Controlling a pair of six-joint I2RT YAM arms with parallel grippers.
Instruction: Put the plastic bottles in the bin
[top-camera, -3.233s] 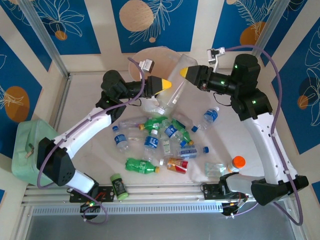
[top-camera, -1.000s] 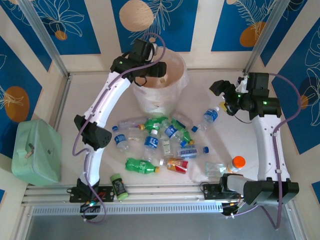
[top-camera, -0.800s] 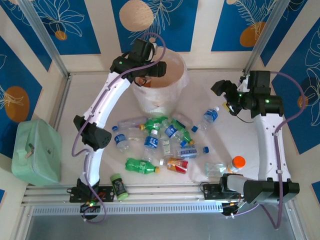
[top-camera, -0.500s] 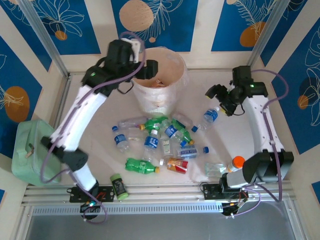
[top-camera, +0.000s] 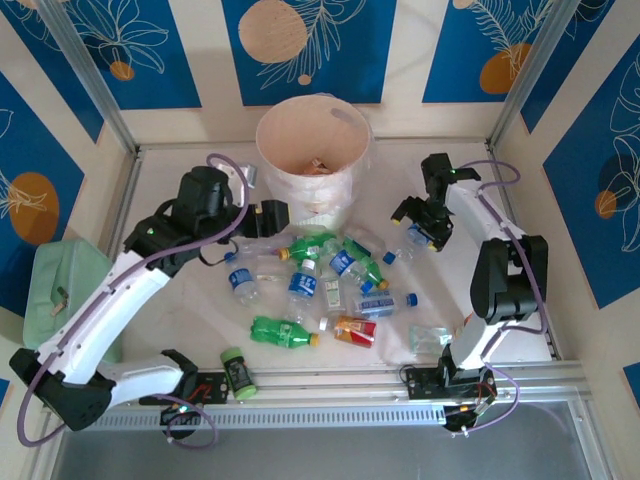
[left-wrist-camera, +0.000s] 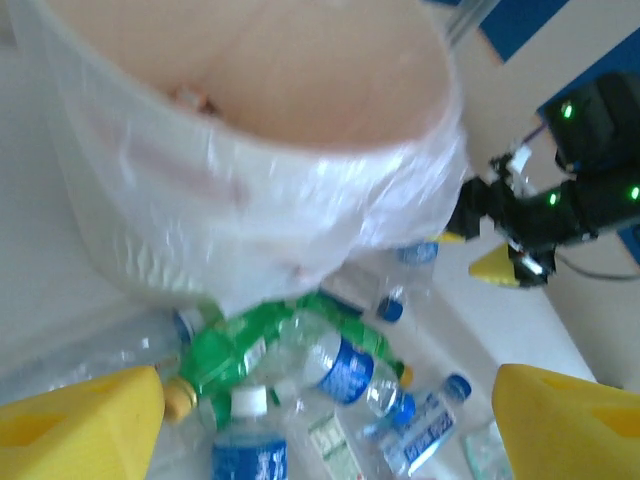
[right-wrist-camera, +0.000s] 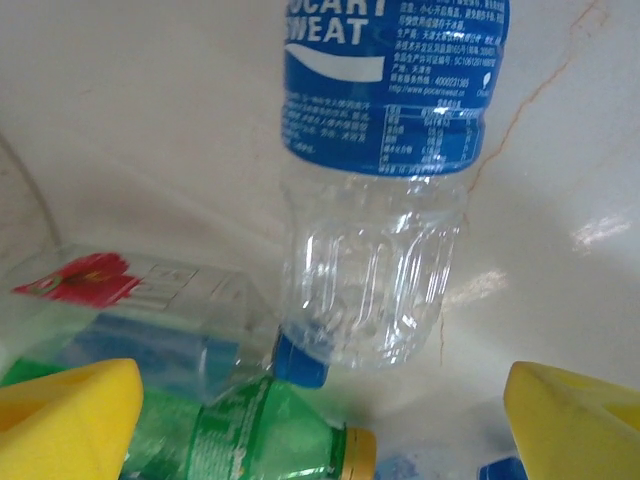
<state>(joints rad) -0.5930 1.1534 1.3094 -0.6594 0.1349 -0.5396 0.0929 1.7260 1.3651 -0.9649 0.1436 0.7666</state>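
The left hand (left-wrist-camera: 325, 425) is spread wide, with nothing between its yellow fingertips (left-wrist-camera: 85, 420). In the top view it is held well up at centre left, just beside the bin (top-camera: 330, 195) and over the upper-left edge of the bottles (top-camera: 320, 275). Straight ahead of it the bin's crinkled white liner (left-wrist-camera: 300, 215) bulges over the wall. Below that a green bottle (left-wrist-camera: 235, 350) and a blue-labelled bottle (left-wrist-camera: 350, 365) lie across each other. The bin stands upright at upper centre, its base close against the nearest bottles. Something small and tan lies inside, too small to name.

The right hand (right-wrist-camera: 320, 420) is also wide open and empty, low over the worktop (top-camera: 180, 180) at centre right. Ahead of it, in line with the gap, lies a clear bottle (right-wrist-camera: 385, 200) whose blue label reads "OCARI SWEAT", the first letter cut off by the frame. The small print beneath cannot be read. The blue cap (right-wrist-camera: 300, 368) by its lower end belongs to a red-marked bottle, beside a yellow-capped bottle (right-wrist-camera: 260, 440).

The heap covers the middle of the worktop, with a red-orange labelled bottle (top-camera: 352, 330) at its lower edge. A dark jar (top-camera: 238, 372) with a green lid lies at lower left. A mint-green container (top-camera: 45, 290) sits at the left edge, and a clear scrap (top-camera: 430, 338) lies at lower right.
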